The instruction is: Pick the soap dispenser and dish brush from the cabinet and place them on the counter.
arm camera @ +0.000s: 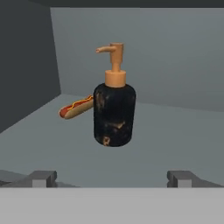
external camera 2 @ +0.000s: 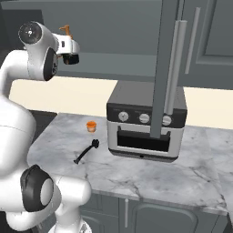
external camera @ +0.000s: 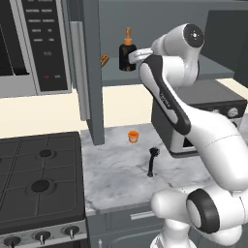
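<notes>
- Reaching up into the cabinet (external camera: 92, 72) now, the tool (arm camera: 111, 177) sits spread wide and released, fingertips (arm camera: 43, 177) well apart, nothing between them.
- Nearest the base, the brush (external camera: 152, 162) lies flat on the table (external camera: 116, 184), just beyond it a tiny orange cup (external camera: 133, 136), so that half looks done to me.
- Step in hand: lining up on the bottle (arm camera: 113, 114), which stands upright on the cabinet shelf (arm camera: 175, 144), centred ahead of the tool.
- Next move, I'd judge: push forward until the fingers straddle the dark body, then clench below the pump and lift out.
- Hand view gives us a hot dog (arm camera: 75, 108) lying behind the bottle, touching or nearly so; don't knock it.
- Right base view adds the toaster oven (external camera 2: 146, 125) and open door (external camera 2: 164, 68).
</notes>
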